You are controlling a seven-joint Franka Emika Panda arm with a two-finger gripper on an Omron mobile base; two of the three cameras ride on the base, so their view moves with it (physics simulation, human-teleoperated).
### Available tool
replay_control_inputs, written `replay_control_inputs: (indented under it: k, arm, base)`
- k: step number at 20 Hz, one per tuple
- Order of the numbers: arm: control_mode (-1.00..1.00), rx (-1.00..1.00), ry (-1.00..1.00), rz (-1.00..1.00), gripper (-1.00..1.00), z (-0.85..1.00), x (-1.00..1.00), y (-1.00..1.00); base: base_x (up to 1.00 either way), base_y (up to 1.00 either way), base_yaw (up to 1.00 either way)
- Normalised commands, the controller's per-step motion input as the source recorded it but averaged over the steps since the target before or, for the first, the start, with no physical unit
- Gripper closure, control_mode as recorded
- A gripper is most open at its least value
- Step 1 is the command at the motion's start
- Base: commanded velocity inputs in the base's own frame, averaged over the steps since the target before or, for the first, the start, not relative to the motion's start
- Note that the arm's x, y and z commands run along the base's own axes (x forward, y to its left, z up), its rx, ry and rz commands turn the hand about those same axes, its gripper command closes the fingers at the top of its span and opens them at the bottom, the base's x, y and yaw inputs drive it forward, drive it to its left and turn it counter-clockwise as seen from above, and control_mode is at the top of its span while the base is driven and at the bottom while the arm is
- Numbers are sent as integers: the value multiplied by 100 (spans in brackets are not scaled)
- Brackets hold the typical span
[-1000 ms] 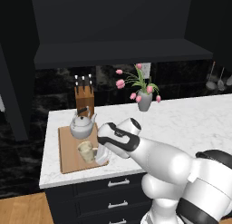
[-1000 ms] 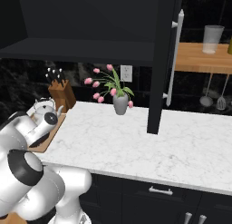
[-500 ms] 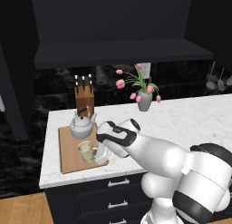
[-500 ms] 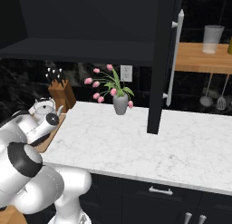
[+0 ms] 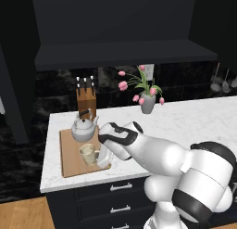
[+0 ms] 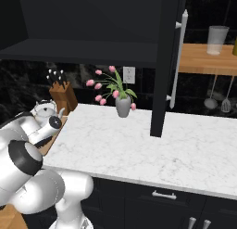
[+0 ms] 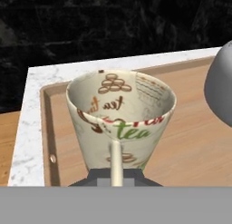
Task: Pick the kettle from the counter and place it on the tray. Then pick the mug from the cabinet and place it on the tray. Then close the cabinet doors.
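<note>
While my gripper (image 5: pixel 99 159) hangs low over the tray's (image 5: pixel 69 164) front edge, its jaws are clenched on the thin handle of the mug (image 7: pixel 120 121), which is tilted over the board near its front right corner. Just behind the mug, the kettle (image 5: pixel 84 128) sits at the tray's back edge. The tray itself lies at the left end of the counter (image 6: pixel 139 149), and above it the cabinet (image 5: pixel 120 35) hangs open.
</note>
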Motion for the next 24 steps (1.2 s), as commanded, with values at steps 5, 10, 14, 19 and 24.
replay_control_inputs:
  k: [5,10,14,19,24]
  arm:
    - [-100,1,-1,2,100,-16,0,0]
    - [-100,3,-1,4,100,-17,0,-1]
    - [-100,3,-1,5,-100,-8,-2,-5]
    - [-100,2,0,4,-100,-2,-13,-12]
    - [-100,0,-1,2,-100,0,-18,-14]
  base:
    - [0,0,0]
    - [0,0,0]
    - [0,0,0]
    - [0,0,0]
    - [0,0,0]
